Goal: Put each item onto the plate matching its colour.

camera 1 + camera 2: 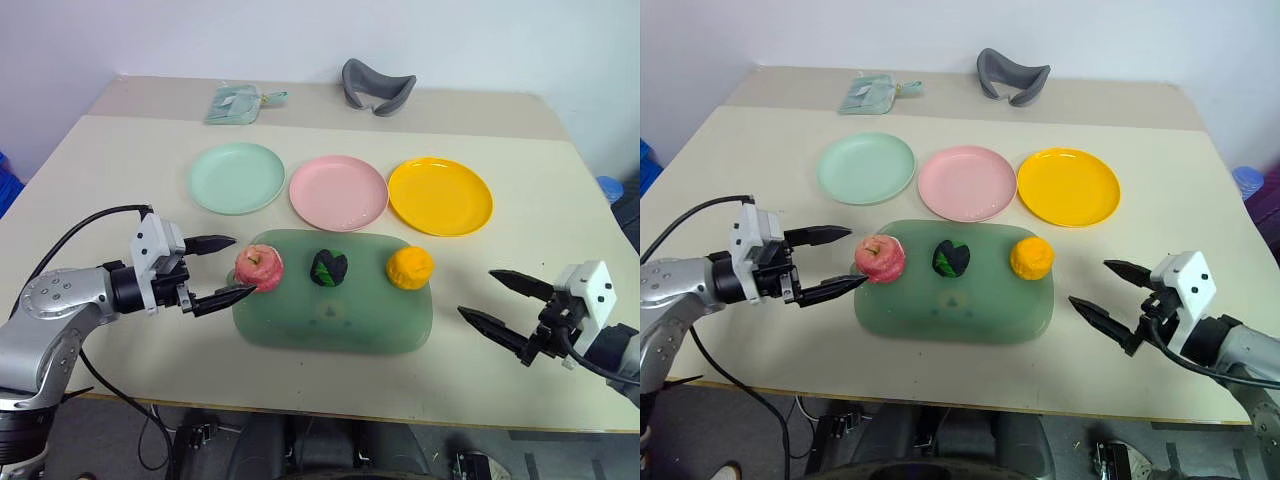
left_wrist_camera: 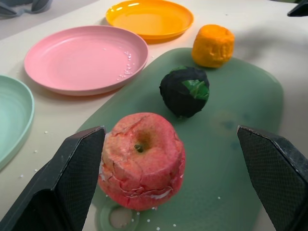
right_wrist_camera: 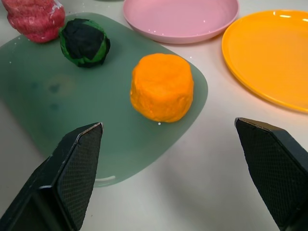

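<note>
Three toy foods sit in a row on a sage-green mat (image 1: 330, 315): a pink-red apple (image 1: 259, 267) at its left, a green-and-black lumpy piece (image 1: 328, 267) in the middle, an orange fruit (image 1: 410, 267) at its right. Behind the mat lie a mint green plate (image 1: 237, 177), a pink plate (image 1: 338, 192) and a yellow plate (image 1: 440, 195), all bare. My left gripper (image 1: 226, 268) is open, its fingertips either side of the apple's left flank, not closed on it. My right gripper (image 1: 495, 298) is open over the table, right of the mat, apart from the orange fruit.
A grey curved object (image 1: 377, 86) and a pale green pouch (image 1: 238, 102) lie at the table's far edge. A black cable (image 1: 75, 235) runs from my left arm. Bare tabletop surrounds the mat on both sides and along the front edge.
</note>
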